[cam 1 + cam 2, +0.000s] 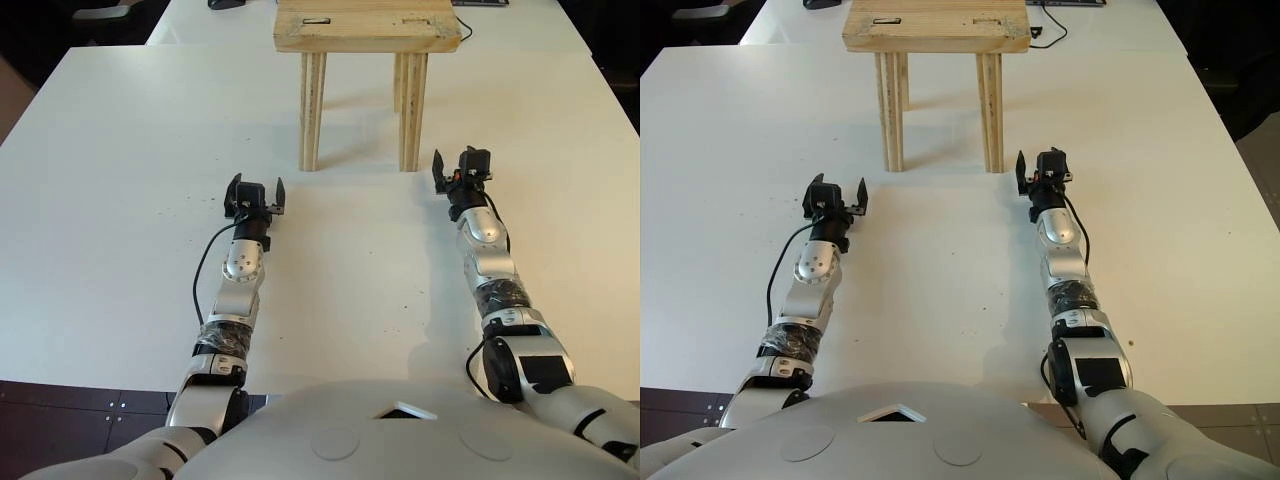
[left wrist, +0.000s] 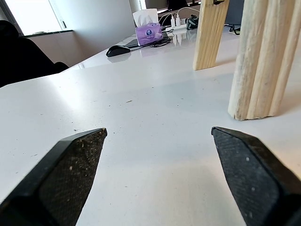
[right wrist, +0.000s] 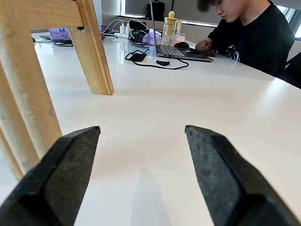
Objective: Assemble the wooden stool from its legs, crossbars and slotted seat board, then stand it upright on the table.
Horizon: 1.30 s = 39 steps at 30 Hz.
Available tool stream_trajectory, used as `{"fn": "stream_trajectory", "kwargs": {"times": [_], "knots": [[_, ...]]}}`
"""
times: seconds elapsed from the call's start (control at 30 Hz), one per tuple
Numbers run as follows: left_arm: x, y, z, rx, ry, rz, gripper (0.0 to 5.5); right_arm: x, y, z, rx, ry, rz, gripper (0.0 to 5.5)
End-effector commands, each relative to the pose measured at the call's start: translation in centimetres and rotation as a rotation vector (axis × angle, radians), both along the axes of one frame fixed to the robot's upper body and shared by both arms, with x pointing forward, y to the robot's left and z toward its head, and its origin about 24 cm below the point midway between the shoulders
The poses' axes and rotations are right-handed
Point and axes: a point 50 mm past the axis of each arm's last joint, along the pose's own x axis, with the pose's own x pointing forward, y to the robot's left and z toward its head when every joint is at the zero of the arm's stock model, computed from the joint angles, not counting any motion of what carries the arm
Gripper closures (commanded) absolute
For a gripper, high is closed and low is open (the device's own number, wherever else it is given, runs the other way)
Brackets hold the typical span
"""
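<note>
Wooden stool (image 1: 936, 40) stood upright at the far middle of the white table (image 1: 730, 140). The seat board's far edge was cut off and the rear legs were largely hidden behind the front pair. Crossbars could not be made out. Left gripper (image 1: 836, 195) lay short of the stool, fingers spread, empty. Right gripper (image 1: 1038, 170) sat just beside the front right leg, fingers apart, empty.

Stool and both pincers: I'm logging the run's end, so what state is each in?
stool: assembled, standing upright on the table
left pincer: open, empty, short of the stool
right pincer: open, empty, close to the stool, not touching it
</note>
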Motion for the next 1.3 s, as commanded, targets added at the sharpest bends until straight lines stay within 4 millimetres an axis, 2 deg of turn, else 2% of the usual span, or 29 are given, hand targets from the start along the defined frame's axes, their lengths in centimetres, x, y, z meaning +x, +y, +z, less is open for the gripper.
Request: {"fn": "stream_trajectory", "kwargs": {"times": [0.03, 0.13, 0.27, 0.4, 0.53, 0.6, 0.7, 0.93, 1.1, 1.2, 1.3], "knots": [[0.1, -0.2, 0.3, 0.019, -0.01, -0.013, 1.37, 0.6, 0.6, 0.4, -0.01, 0.002, -0.022, 2.17], [-0.2, 0.0, 0.5, 0.024, -0.013, -0.013, 1.37, 0.6, 1.3, 1.0, 0.016, -0.013, -0.034, 2.17], [-0.7, -0.2, 0.5, 0.034, -0.007, -0.025, 1.37, 1.1, 2.4, 2.9, 0.203, -0.049, -0.07, 2.17], [-0.7, -0.4, 0.6, 0.041, -0.002, -0.032, 1.37, 2.6, 4.0, 5.1, 0.307, -0.047, -0.115, 2.17], [-0.2, -0.4, 0.5, 0.028, 0.009, -0.027, 1.37, 4.3, 6.3, 6.8, 0.308, -0.096, -0.035, 2.17], [0.2, -0.7, 0.6, 0.032, 0.007, -0.035, 1.37, 4.6, 6.6, 5.9, 0.249, -0.081, -0.032, 2.17], [0.7, -1.0, 0.9, 0.036, -0.005, -0.055, 1.37, 4.8, 5.8, 4.4, 0.267, -0.017, -0.046, 2.17], [0.7, -1.1, 0.4, 0.052, 0.001, -0.06, 1.37, 5.8, 4.5, 3.7, 0.355, 0.059, -0.042, 2.17], [1.7, -0.8, 1.5, 0.025, -0.033, -0.081, 1.37, 6.3, 5.1, 3.8, 0.293, 0.102, 0.025, 2.17], [2.3, -1.0, 2.3, -0.002, -0.054, -0.095, 1.37, 5.6, 5.4, 3.5, 0.009, 0.039, 0.119, 2.17], [2.2, -1.8, 2.8, -0.037, -0.06, -0.089, 1.37, 3.4, 4.4, 1.7, 0.058, 0.008, 0.118, 2.17]]}}
